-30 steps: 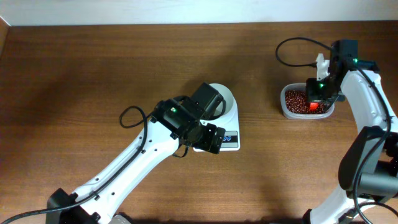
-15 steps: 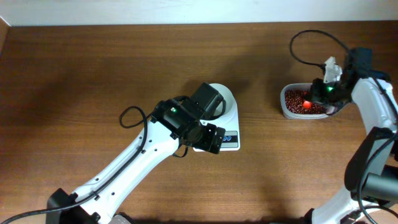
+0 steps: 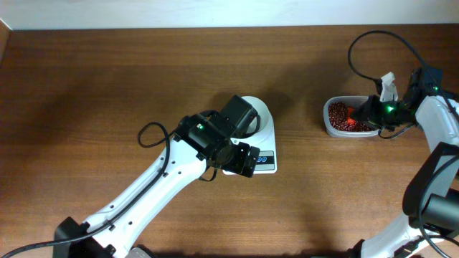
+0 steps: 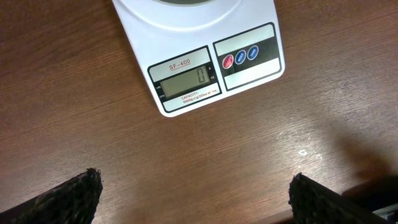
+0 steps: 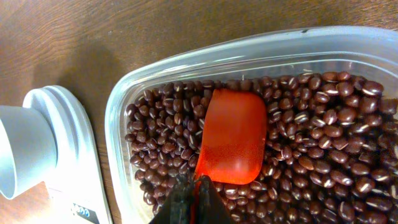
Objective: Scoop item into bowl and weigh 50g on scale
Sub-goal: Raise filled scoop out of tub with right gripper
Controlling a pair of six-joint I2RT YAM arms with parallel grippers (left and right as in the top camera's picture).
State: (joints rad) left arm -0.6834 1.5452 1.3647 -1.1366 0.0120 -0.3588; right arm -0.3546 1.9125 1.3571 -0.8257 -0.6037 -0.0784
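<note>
Right wrist: my right gripper (image 5: pixel 193 190), clamped on the scoop (image 5: pixel 231 138), has swung right of the tub (image 5: pixel 186 62). The scoop lies empty on the beans (image 5: pixel 323 143), so digging is still pending.

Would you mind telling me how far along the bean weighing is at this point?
Done: the bowl sits on the scale, whose display reads zero. In hand: the right gripper, shut on the orange scoop, holds it among the beans in the clear tub; no beans show on it. The left gripper hangs open by the scale's front. Left: lifting scoopfuls into the bowl until the target weight shows.
</note>
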